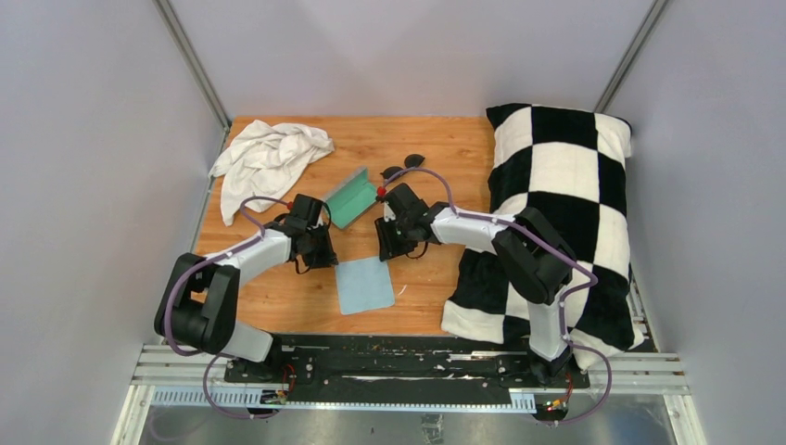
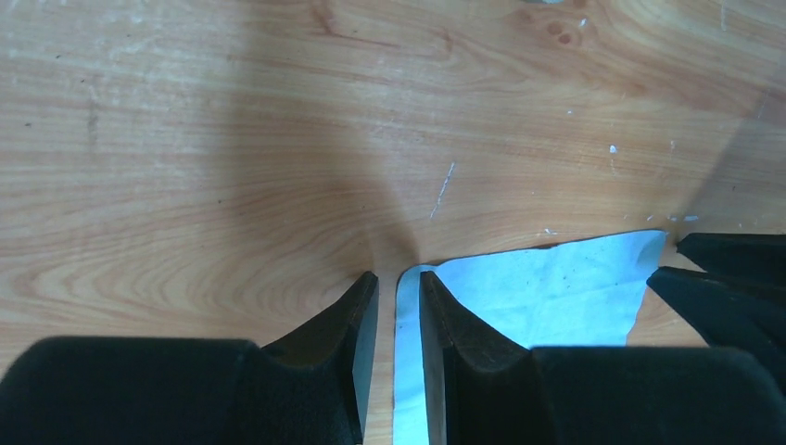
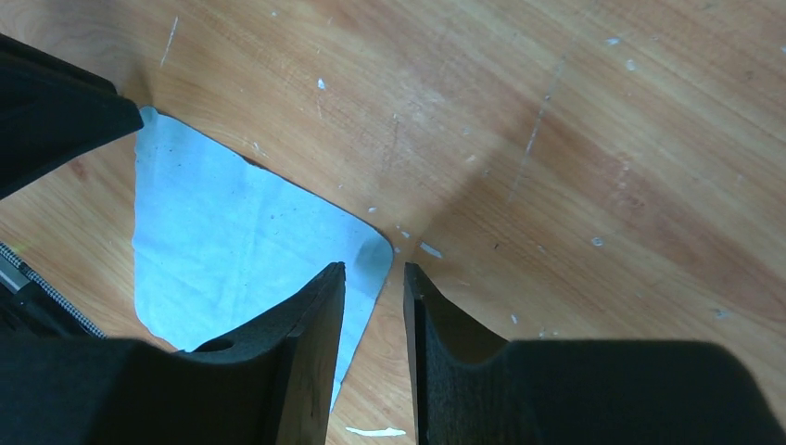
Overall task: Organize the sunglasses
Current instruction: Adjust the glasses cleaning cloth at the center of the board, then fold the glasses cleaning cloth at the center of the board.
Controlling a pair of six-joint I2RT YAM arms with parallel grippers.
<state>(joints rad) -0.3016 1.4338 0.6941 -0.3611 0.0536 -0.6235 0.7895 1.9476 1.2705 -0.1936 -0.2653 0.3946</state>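
Firstly, sunglasses [image 1: 413, 160]: lying on the wooden table [image 1: 445, 139], far of centre, just beyond the right arm, apart from both grippers and outside the case
Case [image 1: 350, 197]: grey, lying open with the teal lining up, just left and near of the sunglasses, between the two wrists
Blue cloth [image 1: 363, 285]: flat on the table, near of the case
Left gripper [image 2: 398, 278]: over the cloth's far left corner; jaws a narrow slit apart, cloth edge showing through the slit
Right gripper [image 3: 373, 269]: over the cloth's far right corner; jaws slightly apart
White towel [image 1: 269, 158]: crumpled, far left corner
Checkered pillow [image 1: 556, 204]: along the right edge
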